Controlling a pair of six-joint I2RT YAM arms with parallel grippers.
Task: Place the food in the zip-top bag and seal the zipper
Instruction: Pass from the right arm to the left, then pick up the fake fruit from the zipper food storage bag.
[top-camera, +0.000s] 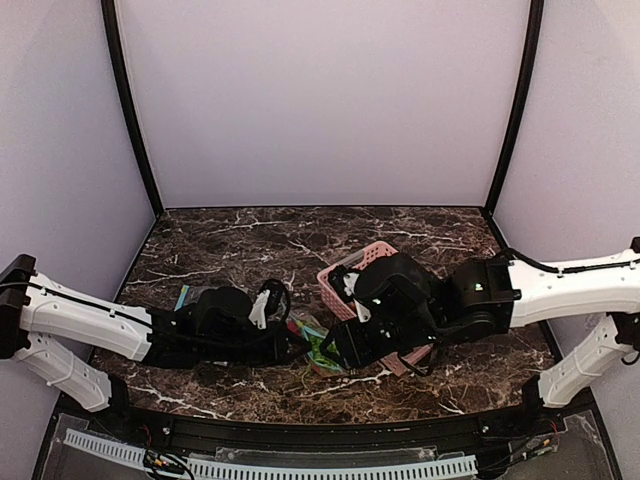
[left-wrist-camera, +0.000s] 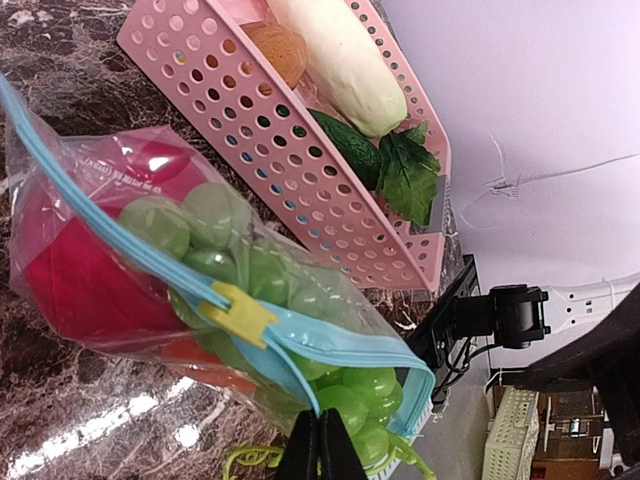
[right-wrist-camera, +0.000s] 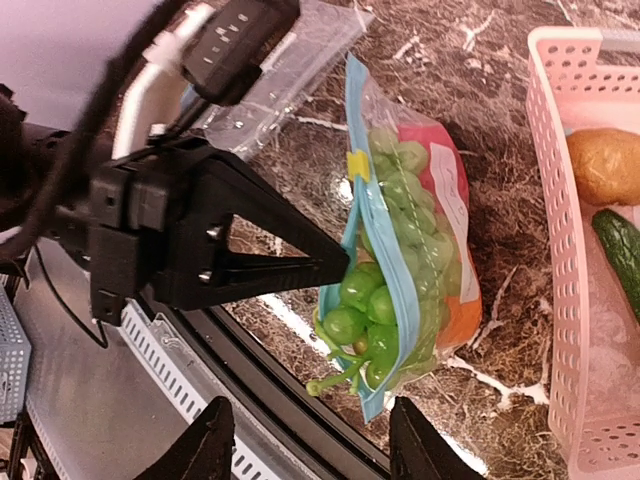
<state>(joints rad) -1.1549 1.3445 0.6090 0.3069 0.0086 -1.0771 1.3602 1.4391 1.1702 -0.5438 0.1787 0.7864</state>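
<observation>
Dark marble worktop (top-camera: 220, 240), lilac walls. Left gripper (left-wrist-camera: 320, 440): clamped, apparently on one lip of the zipper (left-wrist-camera: 320, 345) past the slider (right-wrist-camera: 358, 165). Zip-top bag (right-wrist-camera: 455, 190) between the arms, food (right-wrist-camera: 400, 250) inside. Right gripper (right-wrist-camera: 310, 410): spread, empty, faces the strip end-on.

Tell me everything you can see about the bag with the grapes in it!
The zip-top bag is clear, soft plastic with a light blue zipper, a yellow slider and a white label. It lies on the dark marble table beside the pink basket, stuffed with green grapes, a red fruit and something orange. Past the slider its mouth gapes, grapes bulging out. The left gripper pinches the zipper edge.
</observation>
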